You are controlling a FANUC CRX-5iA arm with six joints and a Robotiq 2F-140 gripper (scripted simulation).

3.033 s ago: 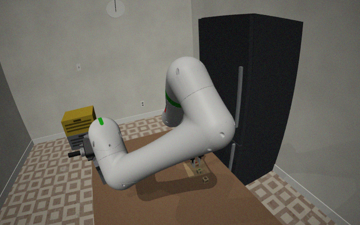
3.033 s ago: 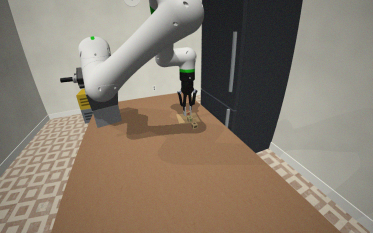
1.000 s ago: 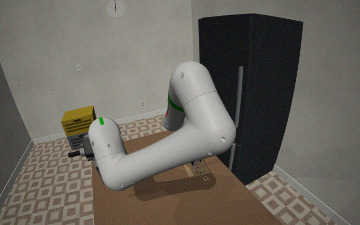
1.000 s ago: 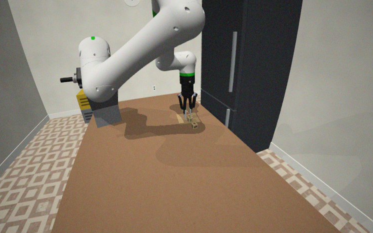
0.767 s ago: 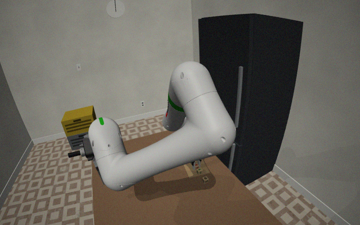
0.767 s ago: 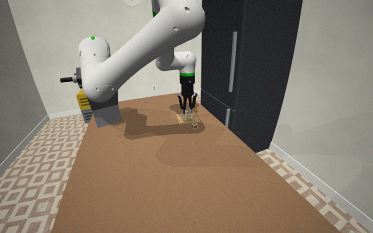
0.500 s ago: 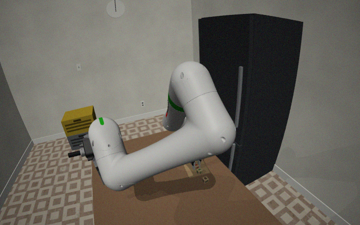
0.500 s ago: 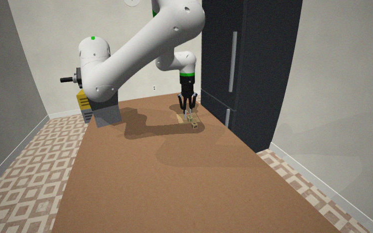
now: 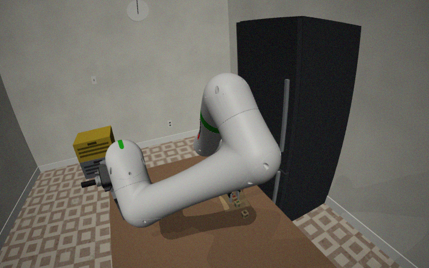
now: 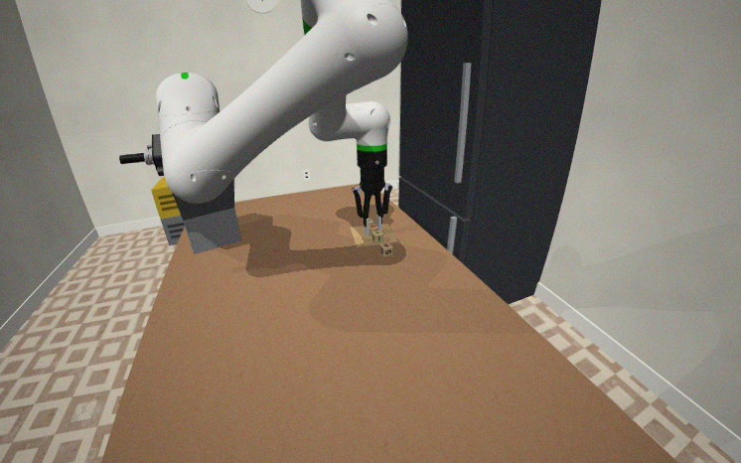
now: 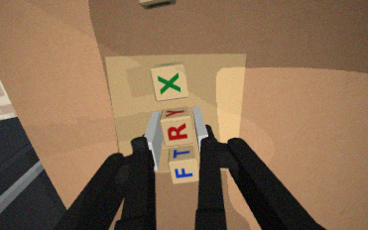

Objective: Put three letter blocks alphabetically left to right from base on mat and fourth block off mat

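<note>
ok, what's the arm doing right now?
The gripper straddles the R block, middle of an F, R, X row on the tan mat, pads just clear of its sides, holding nothing. The fingers hide whether the F block is fully on the mat. The fourth block lies off it.
</note>
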